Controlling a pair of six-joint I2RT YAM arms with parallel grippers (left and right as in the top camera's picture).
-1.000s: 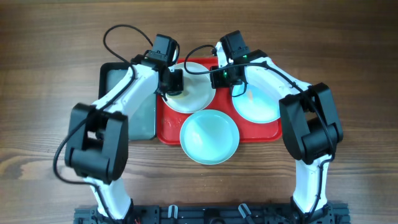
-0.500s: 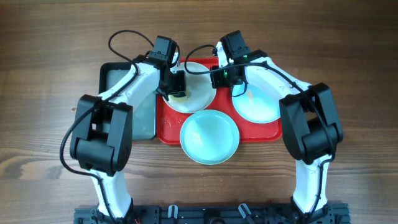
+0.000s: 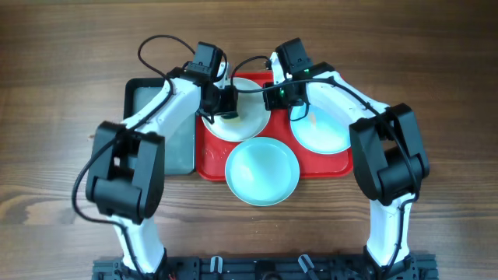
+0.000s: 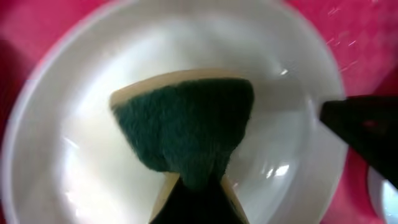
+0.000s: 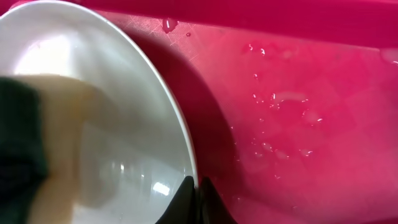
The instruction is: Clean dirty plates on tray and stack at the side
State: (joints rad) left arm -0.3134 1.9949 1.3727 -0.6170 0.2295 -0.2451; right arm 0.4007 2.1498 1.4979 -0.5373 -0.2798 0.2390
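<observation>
The jaws of the left gripper (image 4: 194, 199) pinch a green sponge (image 4: 186, 118) on the white plate (image 4: 68, 162). The jaws of the right gripper (image 5: 198, 198) pinch its rim.

The left gripper (image 3: 221, 106) is hanging over the white plate (image 3: 249, 123) on the red tray (image 3: 208, 159); the right gripper (image 3: 272, 95) is sitting at its rim; two aqua plates (image 3: 262, 173) are lying alongside.
</observation>
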